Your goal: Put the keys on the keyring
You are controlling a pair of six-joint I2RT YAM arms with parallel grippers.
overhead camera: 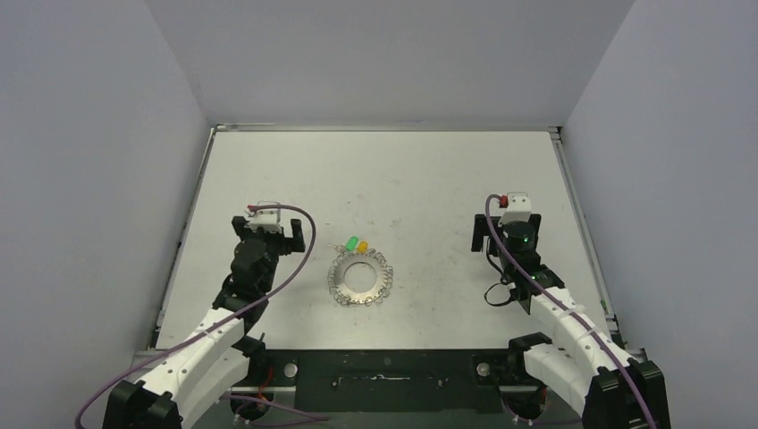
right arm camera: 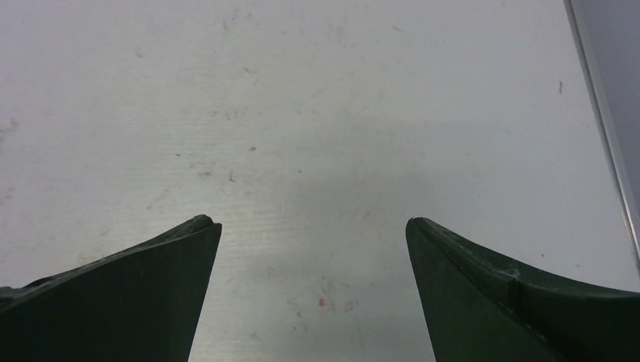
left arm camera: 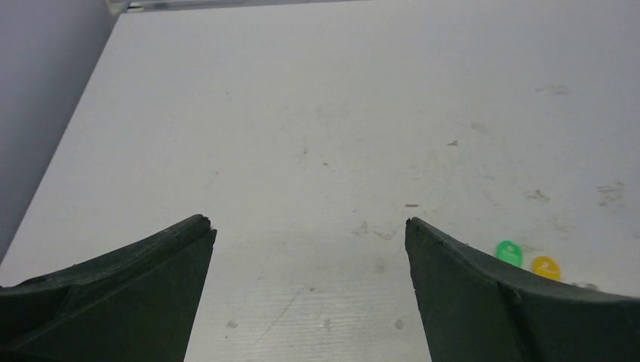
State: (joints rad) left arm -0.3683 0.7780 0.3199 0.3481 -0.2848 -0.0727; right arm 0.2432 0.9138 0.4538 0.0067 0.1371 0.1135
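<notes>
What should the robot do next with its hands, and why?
Probably swing the left gripper a little to its right, toward the green key. It and the yellow key lie by the far rim of the keyring, nearer this arm, whose jaws are open and empty. Whether they're already hooked on, I can't tell.

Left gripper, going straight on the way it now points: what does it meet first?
Likely only bare table; the left gripper aims left of the keys. Depth unclear.
</notes>
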